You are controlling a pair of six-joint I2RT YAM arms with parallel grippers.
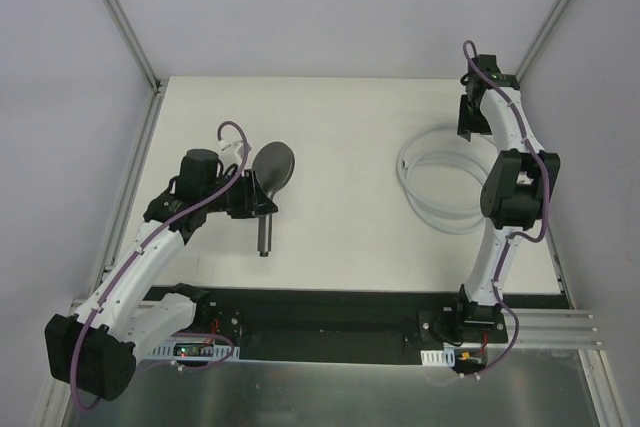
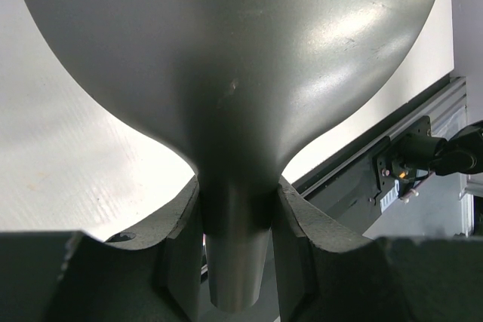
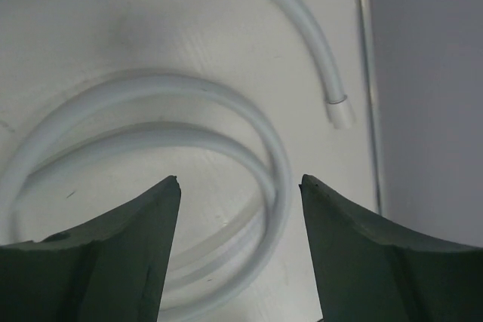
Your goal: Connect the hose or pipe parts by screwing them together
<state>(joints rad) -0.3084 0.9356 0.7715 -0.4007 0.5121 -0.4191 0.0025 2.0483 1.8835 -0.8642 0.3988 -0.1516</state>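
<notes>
Top external — right arm [image 1: 515, 187] over hose [image 1: 404, 172], shower head [image 1: 273, 165] apart

Left arm [image 1: 150, 247] stretched low and forward, left gripper [image 1: 262, 199] clamped on shower head [image 1: 273, 165] at its neck. Right arm [image 1: 500, 197] reared tall, well right of shower head; right gripper [image 3: 240, 186] aimed down, jaws spread wide.

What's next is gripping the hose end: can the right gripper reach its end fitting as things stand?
Probably yes. The right gripper is open above the hose coil, and the end fitting lies bare on the table just ahead, nothing on it. The edge rail close beside it might crowd one finger.
</notes>
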